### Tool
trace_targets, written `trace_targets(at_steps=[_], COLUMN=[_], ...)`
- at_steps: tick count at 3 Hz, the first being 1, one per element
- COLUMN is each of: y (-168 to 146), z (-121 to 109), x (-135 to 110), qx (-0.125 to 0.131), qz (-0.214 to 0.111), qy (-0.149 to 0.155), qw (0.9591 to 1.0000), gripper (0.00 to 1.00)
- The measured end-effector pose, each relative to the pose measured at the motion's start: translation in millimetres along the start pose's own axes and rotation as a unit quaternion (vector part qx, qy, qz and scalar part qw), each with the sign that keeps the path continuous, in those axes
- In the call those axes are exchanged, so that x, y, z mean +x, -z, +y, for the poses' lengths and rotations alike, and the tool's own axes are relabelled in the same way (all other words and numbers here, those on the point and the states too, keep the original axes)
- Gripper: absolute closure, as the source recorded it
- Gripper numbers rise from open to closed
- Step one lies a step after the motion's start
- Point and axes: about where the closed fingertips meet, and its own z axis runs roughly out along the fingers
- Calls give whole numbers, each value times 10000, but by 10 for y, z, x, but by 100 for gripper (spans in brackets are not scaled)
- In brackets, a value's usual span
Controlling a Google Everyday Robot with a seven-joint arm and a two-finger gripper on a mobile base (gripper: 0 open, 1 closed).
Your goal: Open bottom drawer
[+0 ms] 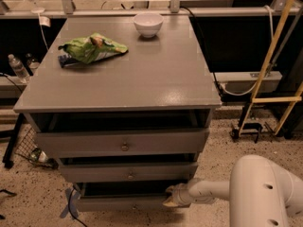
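The grey cabinet [118, 86] has three drawers. The bottom drawer [120, 202] is the lowest one, with a narrow flat front and a dark gap above it; it stands slightly out from the cabinet. My gripper [173, 198] is at the right end of that drawer's front, at its top edge, on the end of my white arm [215, 190] reaching in from the lower right. The middle drawer [128, 171] and top drawer [123, 143] sit above, each with a small round knob.
A green chip bag [90, 48] and a white bowl [148, 23] lie on the cabinet top. A water bottle [18, 69] stands at the left. A yellow frame [272, 65] and cables are at the right. My arm's white body [265, 193] fills the lower right.
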Motion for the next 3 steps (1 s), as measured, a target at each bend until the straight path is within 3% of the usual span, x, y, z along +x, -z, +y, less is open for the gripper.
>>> trace_targets(at_steps=[3], y=[82], z=[146], x=[81], qx=[77], qz=[51], qy=[-130], qw=[9999], gripper=[100])
